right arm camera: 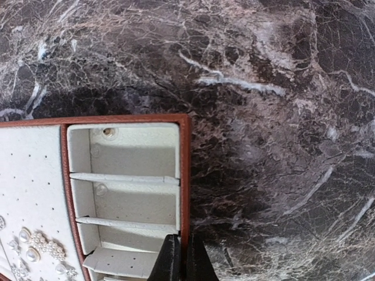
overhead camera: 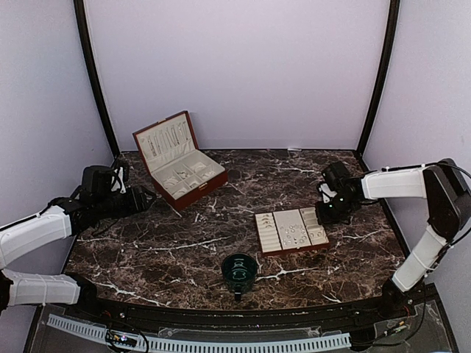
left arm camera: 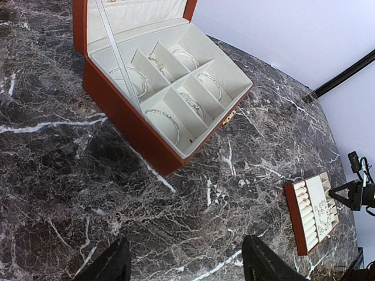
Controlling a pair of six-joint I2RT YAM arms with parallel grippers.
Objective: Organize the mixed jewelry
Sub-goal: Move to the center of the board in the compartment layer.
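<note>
Dark marble table (overhead camera: 162, 257), pale lilac walls (overhead camera: 243, 66) on three sides. Jewelry (right arm camera: 44, 247): small pearly pieces on the padded tray (right arm camera: 185, 170), right of centre; bracelets lie in the open box (left arm camera: 132, 129) at back left. Right claw (right arm camera: 181, 241) pinched together, tips at the tray's outer rim, gripping it. Left claw (left arm camera: 187, 266) spread wide, hovering short of the box. Risk: the closed tips jerk the rim, jolt the tray and scatter pieces onto the veined marble, where they would be hard to spot.
</note>
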